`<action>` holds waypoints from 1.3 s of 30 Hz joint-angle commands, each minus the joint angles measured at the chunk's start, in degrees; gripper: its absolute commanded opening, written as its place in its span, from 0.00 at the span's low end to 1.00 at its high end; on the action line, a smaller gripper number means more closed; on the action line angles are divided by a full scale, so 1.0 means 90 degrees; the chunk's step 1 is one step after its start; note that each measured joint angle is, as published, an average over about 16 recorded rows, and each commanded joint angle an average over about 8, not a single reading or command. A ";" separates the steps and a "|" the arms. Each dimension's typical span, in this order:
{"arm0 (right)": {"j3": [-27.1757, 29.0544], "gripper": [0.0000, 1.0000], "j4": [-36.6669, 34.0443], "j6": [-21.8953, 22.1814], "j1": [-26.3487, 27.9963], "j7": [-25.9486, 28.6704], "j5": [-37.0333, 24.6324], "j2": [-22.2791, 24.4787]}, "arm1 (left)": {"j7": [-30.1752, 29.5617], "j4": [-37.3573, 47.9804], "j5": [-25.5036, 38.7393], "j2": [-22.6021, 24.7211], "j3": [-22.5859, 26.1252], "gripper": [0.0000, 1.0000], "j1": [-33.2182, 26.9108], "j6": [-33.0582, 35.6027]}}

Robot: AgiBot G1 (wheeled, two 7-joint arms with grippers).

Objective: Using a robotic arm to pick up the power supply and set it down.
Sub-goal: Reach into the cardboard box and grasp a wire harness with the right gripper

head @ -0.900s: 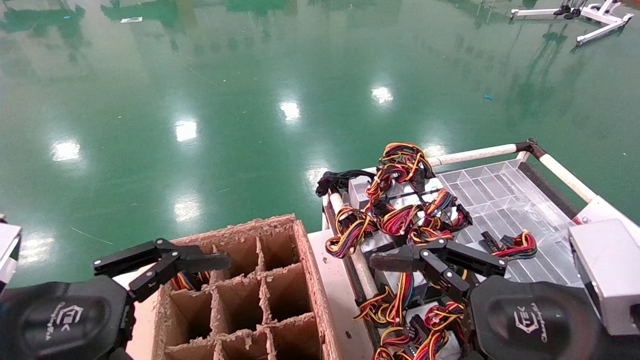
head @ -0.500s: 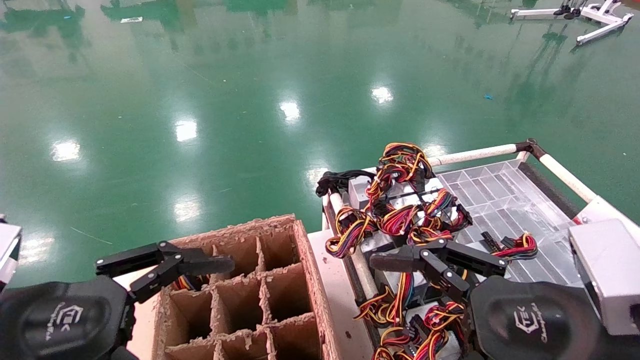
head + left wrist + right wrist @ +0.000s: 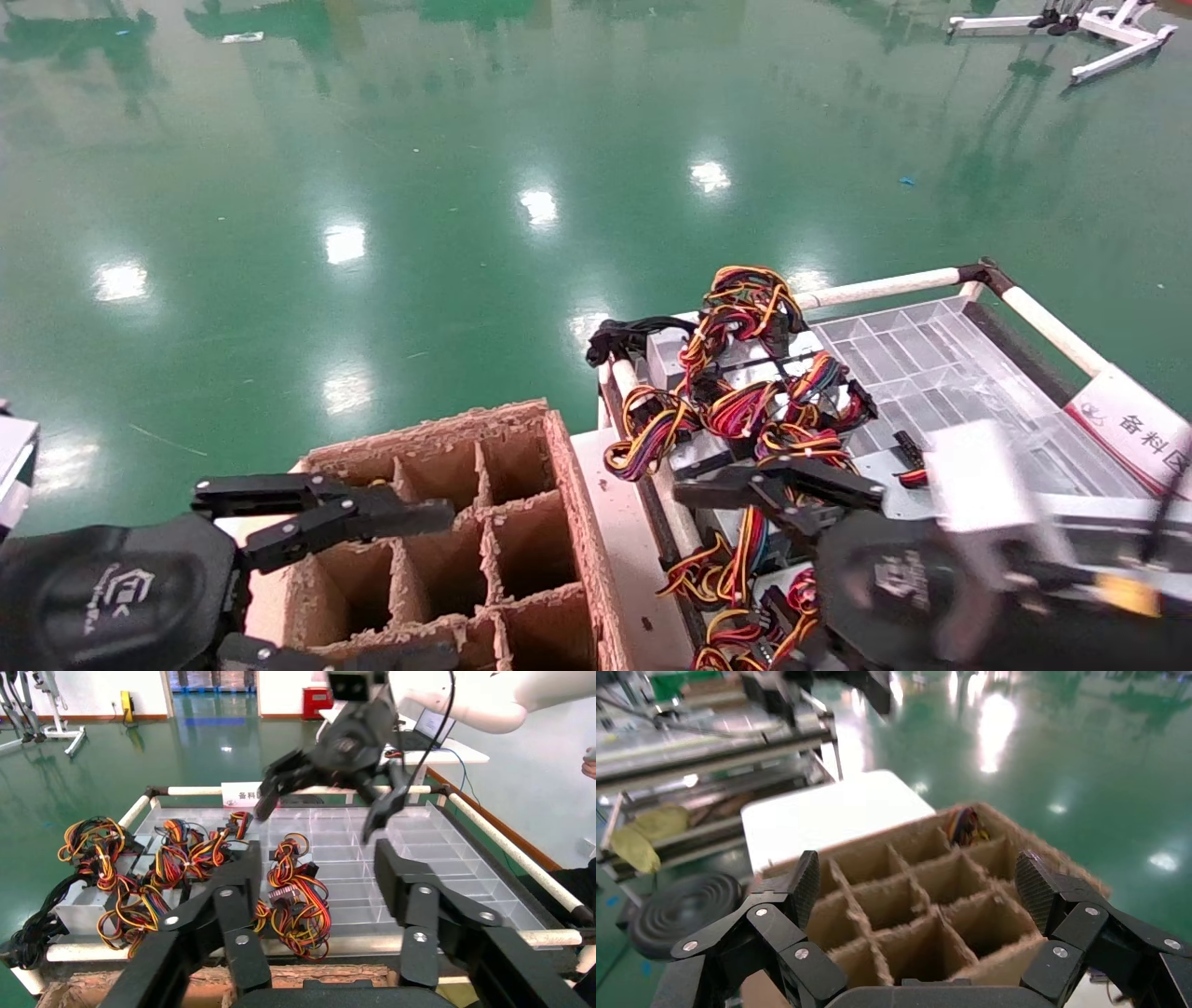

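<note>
Head view: at lower left, the left gripper (image 3: 326, 508) hangs with jaws wide over the cardboard divider box (image 3: 521, 522). At lower right, the right gripper (image 3: 778, 480) spreads empty above the power supply (image 3: 736, 373) in the clear tray (image 3: 931, 359).

A divided carton (image 3: 484, 522) is placed to the left of a railed tray (image 3: 941, 359), with a wire bundle (image 3: 965, 824) lodged in one far corner cell. Several power supplies (image 3: 745, 391) are heaped at the tray's left end. The left gripper (image 3: 321, 513) is held over the carton, the right gripper (image 3: 778, 485) over the heap.
</note>
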 commanded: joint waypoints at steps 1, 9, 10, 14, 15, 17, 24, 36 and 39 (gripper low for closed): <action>-0.0155 1.00 -0.0083 0.0069 0.0168 0.0043 -0.0305 -0.0142 | 0.0000 0.0001 0.0000 0.0000 0.0001 0.00 0.0000 0.0000; -0.0774 1.00 -0.1414 0.0185 0.0904 -0.0506 -0.1253 -0.1410 | 0.0001 0.0001 -0.0001 0.0000 0.0002 0.00 -0.0001 0.0000; -0.0824 1.00 -0.1616 0.0199 0.0972 -0.0629 -0.1329 -0.1562 | 0.0001 0.0001 -0.0001 -0.0001 0.0002 0.01 -0.0001 0.0000; -0.0966 1.00 -0.2460 0.0279 0.1193 -0.1226 -0.1555 -0.2153 | 0.0002 0.0001 -0.0002 -0.0001 0.0003 0.02 -0.0001 0.0000; -0.0986 1.00 -0.2674 0.0310 0.1238 -0.1387 -0.1587 -0.2301 | 0.0002 0.0001 -0.0002 -0.0001 0.0003 0.02 -0.0001 0.0000; -0.1011 1.00 -0.3093 0.0374 0.1324 -0.1711 -0.1628 -0.2586 | 0.0002 0.0001 -0.0002 -0.0001 0.0004 0.02 -0.0002 -0.0001; -0.1098 1.00 -0.4510 0.0684 0.1711 -0.2761 -0.1802 -0.3561 | 0.0003 0.0001 -0.0003 -0.0002 0.0005 0.01 -0.0002 -0.0001; -0.1528 1.00 -0.5311 0.1783 0.1882 -0.3461 -0.1487 -0.4291 | 0.0004 0.0001 -0.0005 -0.0003 0.0008 1.00 -0.0002 -0.0002; -0.1885 1.00 -0.4967 0.2246 0.1795 -0.3309 -0.1270 -0.4311 | 0.0004 0.0001 -0.0005 -0.0003 0.0008 1.00 -0.0003 -0.0002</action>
